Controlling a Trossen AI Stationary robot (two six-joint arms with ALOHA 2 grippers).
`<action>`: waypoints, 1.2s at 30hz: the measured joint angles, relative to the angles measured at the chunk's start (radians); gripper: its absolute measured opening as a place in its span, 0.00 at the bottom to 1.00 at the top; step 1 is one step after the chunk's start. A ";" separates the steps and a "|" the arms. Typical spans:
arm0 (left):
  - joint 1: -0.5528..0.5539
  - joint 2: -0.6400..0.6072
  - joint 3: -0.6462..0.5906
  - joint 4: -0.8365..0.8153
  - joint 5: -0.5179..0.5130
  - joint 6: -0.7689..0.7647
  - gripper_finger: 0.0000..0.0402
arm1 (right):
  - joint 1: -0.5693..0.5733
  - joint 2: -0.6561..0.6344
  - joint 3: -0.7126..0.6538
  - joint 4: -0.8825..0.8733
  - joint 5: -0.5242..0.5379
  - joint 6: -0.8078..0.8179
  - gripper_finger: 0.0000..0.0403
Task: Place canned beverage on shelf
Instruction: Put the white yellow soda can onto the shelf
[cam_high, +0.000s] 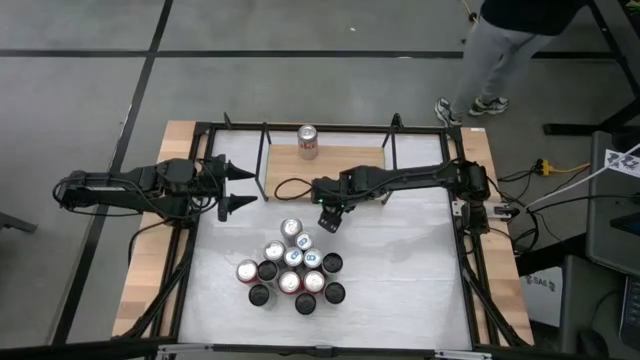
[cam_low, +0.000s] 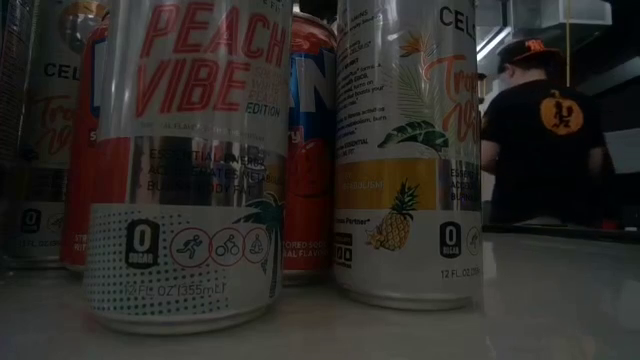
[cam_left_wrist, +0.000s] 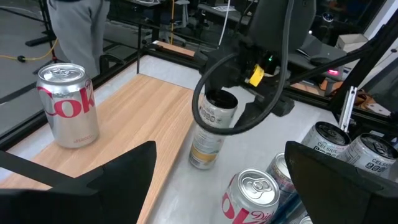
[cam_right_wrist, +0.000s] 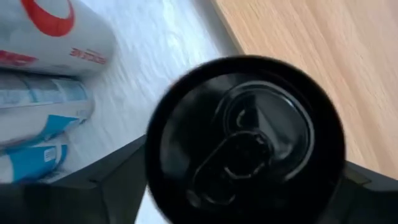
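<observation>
A canned beverage (cam_left_wrist: 208, 134) with a black top (cam_right_wrist: 245, 143) and a white-and-yellow body stands on the white table, just off the near edge of the shelf (cam_high: 345, 160). My right gripper (cam_high: 332, 214) is directly over it, pointing down, open, with one finger on each side of the can's top. A silver-and-red cola can (cam_high: 308, 141) stands on the shelf board near its far edge. My left gripper (cam_high: 243, 190) waits open at the table's left, level, clear of everything. My right gripper comes at the can from above, its fingers (cam_right_wrist: 118, 180) flanking the can's rim (cam_right_wrist: 155, 155). Whether they touch the can, I cannot tell. The can stands upright with its base (cam_left_wrist: 204, 163) on the white table beside the shelf board.
A cluster of several cans (cam_high: 292, 268) stands on the table in front of my right gripper and fills the low view (cam_low: 190, 170). Black rod uprights (cam_high: 265, 160) rise at the shelf's ends. A person (cam_high: 500, 50) is beyond the far edge. Bare tabletop (cam_high: 410, 270) lies to the right.
</observation>
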 joint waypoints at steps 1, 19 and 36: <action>0.000 0.000 0.000 0.000 0.000 0.000 0.87 | 0.000 -0.002 0.001 0.000 0.000 0.000 0.86; 0.000 0.000 0.000 0.000 0.000 0.007 0.87 | 0.000 -0.059 0.005 -0.022 -0.014 0.000 0.95; 0.000 0.000 0.000 0.000 -0.015 0.007 0.87 | 0.000 -0.183 0.007 -0.026 -0.014 -0.376 0.94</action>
